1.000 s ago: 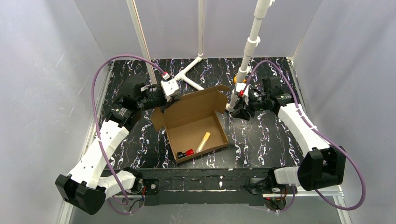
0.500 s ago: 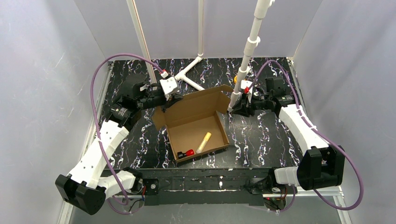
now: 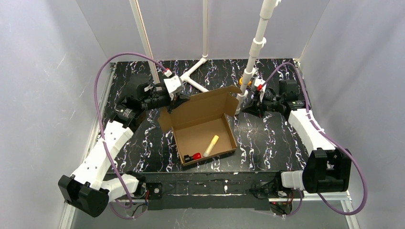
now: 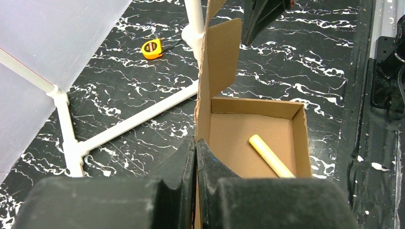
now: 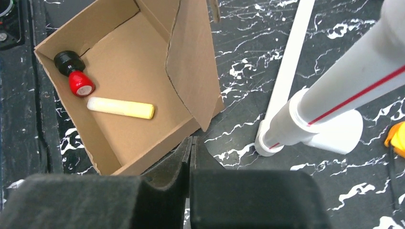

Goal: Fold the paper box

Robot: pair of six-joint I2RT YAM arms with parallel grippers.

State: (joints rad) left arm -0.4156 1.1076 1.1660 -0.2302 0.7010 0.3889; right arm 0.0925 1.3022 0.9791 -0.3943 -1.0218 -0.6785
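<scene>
Black tabletop veined with white (image 3: 267, 138), boxed in by pale walls. Rising from its far side, a frame of white plastic pipes (image 3: 255, 51). At mid-table, between both arms, a plain brown corrugated cardboard box (image 3: 198, 133): shallow tray open upward, hinged lid (image 3: 207, 102) standing nearly upright along the far wall, hinge line running left to right from one gripper toward the other. Clamped on the lid's left edge, fingers pressed against the cardboard: the left gripper (image 4: 196, 143). Just beside the lid's right ear flap, seemingly not touching it, fingers pressed together on nothing: the right gripper (image 5: 191, 140). Judged from this: left arm in charge of the lid, tray lying nearward of both grippers, so closing calls for swinging the lid down toward the arm bases, side flaps tucked inside. Loose on the tray floor, a pale yellow cylinder (image 3: 210, 145) and a small red-and-black capped object (image 3: 193, 156). Beyond the box, near a pipe foot, a small orange tape measure (image 4: 151, 47). No legible brand, label or writing anywhere.
</scene>
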